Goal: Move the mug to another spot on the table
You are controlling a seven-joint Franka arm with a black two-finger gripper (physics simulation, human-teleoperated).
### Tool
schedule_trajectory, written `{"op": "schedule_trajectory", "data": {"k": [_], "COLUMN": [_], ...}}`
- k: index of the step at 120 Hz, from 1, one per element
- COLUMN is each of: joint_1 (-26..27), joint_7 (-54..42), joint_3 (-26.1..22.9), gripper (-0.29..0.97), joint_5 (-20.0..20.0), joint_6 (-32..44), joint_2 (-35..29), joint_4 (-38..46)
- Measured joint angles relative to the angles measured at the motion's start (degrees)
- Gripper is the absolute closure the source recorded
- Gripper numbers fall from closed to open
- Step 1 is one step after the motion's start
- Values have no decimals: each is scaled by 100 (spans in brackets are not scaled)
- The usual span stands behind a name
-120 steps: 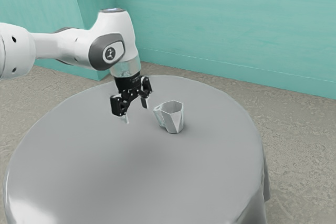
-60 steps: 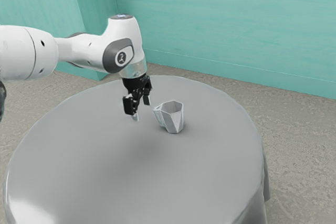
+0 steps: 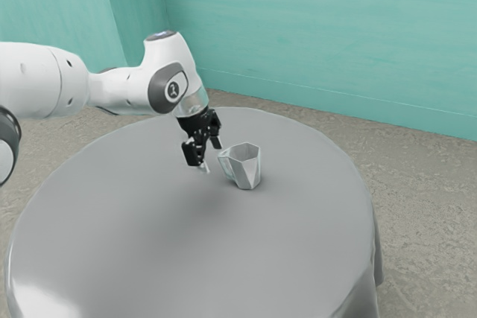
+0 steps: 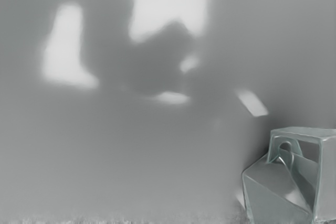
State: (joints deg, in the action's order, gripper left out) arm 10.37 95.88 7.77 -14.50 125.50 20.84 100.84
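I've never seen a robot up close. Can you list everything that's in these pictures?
mug: one, pale grey-green, faceted, upright on the table.
table: one, round, grey cloth draped over it.
walls: two, teal, behind the table.
floor: one, speckled grey-beige, around the table.
arm: one, white, coming in from the exterior view's left.
gripper: one, black, open and empty, beside the mug on the exterior view's left.

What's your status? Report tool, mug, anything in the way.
Tool low over table, close beside mug on the exterior view's left, not holding it. Mug upright, handle toward tool. Nothing between them.
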Motion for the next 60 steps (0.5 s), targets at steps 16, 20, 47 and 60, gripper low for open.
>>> {"op": "schedule_trajectory", "data": {"k": [16, 20, 47, 60], "joint_1": [-137, -177, -264, -271], "joint_7": [-178, -217, -465, -556], "joint_3": [8, 9, 6, 5], "gripper": [0, 0, 0, 0], "joint_5": [-178, -217, -327, -342], "joint_6": [127, 147, 225, 239], "joint_2": [145, 204, 496, 613], "joint_4": [-14, -39, -426, -642]}}
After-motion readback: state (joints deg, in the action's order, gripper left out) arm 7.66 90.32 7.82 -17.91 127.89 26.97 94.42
